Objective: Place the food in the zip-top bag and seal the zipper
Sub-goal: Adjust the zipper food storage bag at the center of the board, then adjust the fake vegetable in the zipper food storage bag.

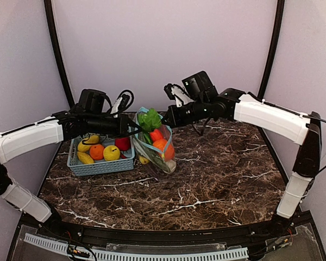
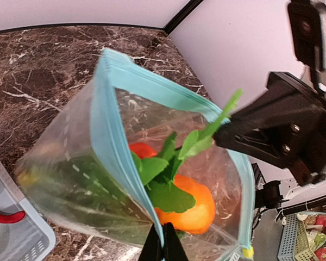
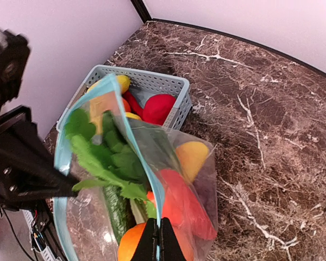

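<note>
Both jaws, left and right, fully closed on zipper [image 2: 111, 119] of zip-top bag [image 2: 54, 157].

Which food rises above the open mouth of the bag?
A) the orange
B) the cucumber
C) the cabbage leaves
C: the cabbage leaves stand above the zipper, while the orange and the cucumber lie lower inside the bag.

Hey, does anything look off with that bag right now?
Yes: the cabbage leaves stick up past the zipper at the zip-top bag's open mouth, so they may get caught when it's sealed.
</note>
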You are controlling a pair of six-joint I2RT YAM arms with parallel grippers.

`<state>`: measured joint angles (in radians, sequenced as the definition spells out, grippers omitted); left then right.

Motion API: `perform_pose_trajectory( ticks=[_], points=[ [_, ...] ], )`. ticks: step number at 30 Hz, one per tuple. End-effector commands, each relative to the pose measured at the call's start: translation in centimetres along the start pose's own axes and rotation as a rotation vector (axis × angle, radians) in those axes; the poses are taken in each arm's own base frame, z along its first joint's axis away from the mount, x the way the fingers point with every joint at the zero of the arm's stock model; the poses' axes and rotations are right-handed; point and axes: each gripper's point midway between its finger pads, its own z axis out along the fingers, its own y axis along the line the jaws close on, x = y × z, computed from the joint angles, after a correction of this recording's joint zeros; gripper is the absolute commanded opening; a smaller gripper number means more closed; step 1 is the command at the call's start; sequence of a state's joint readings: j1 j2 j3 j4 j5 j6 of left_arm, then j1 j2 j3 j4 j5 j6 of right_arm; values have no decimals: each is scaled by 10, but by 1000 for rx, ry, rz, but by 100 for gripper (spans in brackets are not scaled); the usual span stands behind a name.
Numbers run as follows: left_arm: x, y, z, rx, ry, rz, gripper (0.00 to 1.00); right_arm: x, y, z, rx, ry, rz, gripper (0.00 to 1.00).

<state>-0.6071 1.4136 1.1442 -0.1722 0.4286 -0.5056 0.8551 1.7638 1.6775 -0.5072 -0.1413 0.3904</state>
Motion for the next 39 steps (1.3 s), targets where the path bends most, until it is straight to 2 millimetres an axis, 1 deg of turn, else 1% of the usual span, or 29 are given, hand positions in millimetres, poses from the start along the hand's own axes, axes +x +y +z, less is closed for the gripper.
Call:
perform_pose_trajectory(
  ticks=[1,2,4,6,7,8,9,11,13,15,18,21,23,26,30,35,39],
  points=[
    [2,-38,-8,81,-49,-20,1,-39,-8,-4,14,-93,-53,0],
    [3,-41,-6,84,-58,-26,1,-41,-10,-2,17,-95,-55,0],
    [15,-34,1,67,-63,-61,1,-42,-15,4,23,-87,-52,0],
    [19,-25,3,41,-94,-97,1,-41,-18,7,21,-79,-49,3],
    [17,-21,2,25,-118,-119,1,-41,-18,8,19,-75,-50,6],
    [20,-17,3,19,-128,-125,1,-40,-18,8,17,-70,-51,10],
    [18,-14,1,5,-152,-138,1,-39,-17,6,15,-69,-53,16],
    [17,-10,-2,-8,-184,-152,1,-42,-15,-1,14,-81,-62,28],
    [15,-7,-5,-12,-212,-162,1,-44,-11,-13,9,-99,-78,36],
    [14,-8,-7,-8,-229,-165,1,-48,0,-29,-4,-132,-106,41],
    [11,-10,-9,-4,-239,-162,1,-48,20,-52,-28,-177,-156,41],
    [10,-10,-12,-7,-249,-160,1,-37,39,-62,-58,-188,-193,39],
    [9,-10,-13,-10,-254,-159,1,-30,51,-62,-92,-189,-203,37],
    [9,-10,-13,-8,-254,-160,1,-24,62,-51,-122,-184,-206,34],
    [10,-12,-12,-2,-245,-163,1,-19,64,-19,-136,-145,-199,29],
    [11,-11,-13,-3,-243,-166,1,-15,57,19,-114,-111,-189,23],
    [12,-11,-14,-6,-241,-167,1,-17,45,39,-54,-110,-184,20]
  ],
)
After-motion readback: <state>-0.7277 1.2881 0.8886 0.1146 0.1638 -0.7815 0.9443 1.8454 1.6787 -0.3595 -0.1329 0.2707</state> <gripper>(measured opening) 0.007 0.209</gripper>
